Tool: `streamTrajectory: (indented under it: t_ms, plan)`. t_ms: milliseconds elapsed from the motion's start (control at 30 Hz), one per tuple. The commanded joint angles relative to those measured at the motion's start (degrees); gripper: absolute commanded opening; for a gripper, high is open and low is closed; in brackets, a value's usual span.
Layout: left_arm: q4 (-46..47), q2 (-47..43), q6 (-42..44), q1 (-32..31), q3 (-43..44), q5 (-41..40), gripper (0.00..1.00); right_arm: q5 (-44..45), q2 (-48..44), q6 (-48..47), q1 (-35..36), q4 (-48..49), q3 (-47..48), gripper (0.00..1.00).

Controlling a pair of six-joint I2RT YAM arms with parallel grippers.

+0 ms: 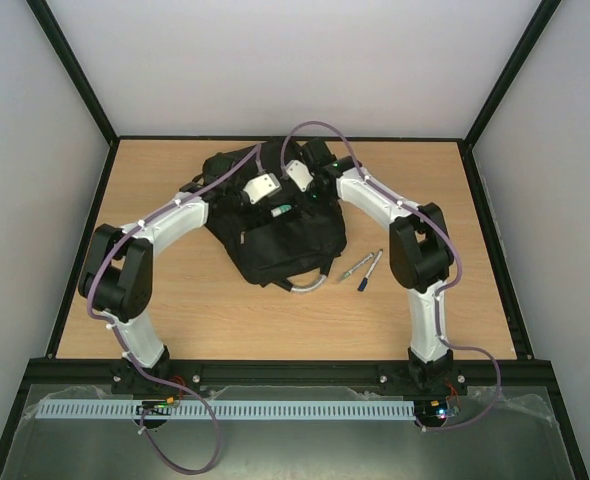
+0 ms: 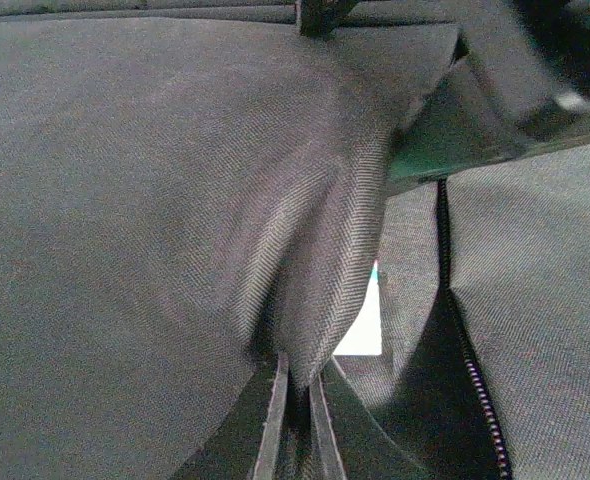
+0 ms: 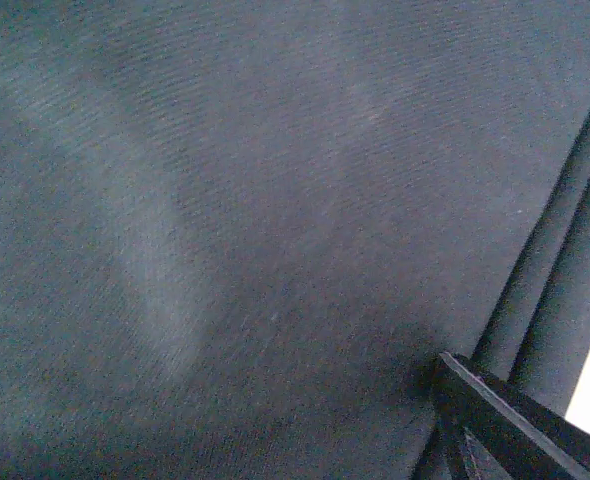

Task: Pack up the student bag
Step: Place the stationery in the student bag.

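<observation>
While the left claw (image 2: 296, 405) pinches student bag (image 1: 285, 245) fabric, right claw's (image 1: 313, 172) state is unclear

The black student bag (image 1: 275, 240) lies on the table (image 1: 225, 320), two pens (image 1: 357, 265) just beside it.

**Non-task items, stock on view**

- Silver pen (image 1: 355, 266) and dark pen (image 1: 371, 270): side by side, nearer and rightward of the right pincer (image 1: 305, 185), well apart from it.
- Wooden table (image 1: 225, 310): beneath the pincer.
- White slotted strip (image 1: 275, 410): far nearer, beyond the black frame rail (image 1: 295, 372).
- Pale enclosure walls (image 1: 35, 150): surrounding.
</observation>
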Motion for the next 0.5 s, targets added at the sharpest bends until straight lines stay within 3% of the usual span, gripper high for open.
streamTrajectory:
  t_ms: [0,300,467]
  plan:
    - [-2.45,-3.52,-0.46,0.37,-0.41,6.02,0.03,11.39,2.59,9.35,0.92,7.83,2.7,0.77]
    - [-4.35,-6.72,-0.44,0.44,-2.76,9.31,0.03,10.13,-2.87,15.33,4.14,5.76,-1.1,0.77]
    - [-4.3,-13.75,-1.23,0.42,-5.04,13.97,0.02,9.41,-6.82,17.82,6.49,4.75,-4.67,0.77]
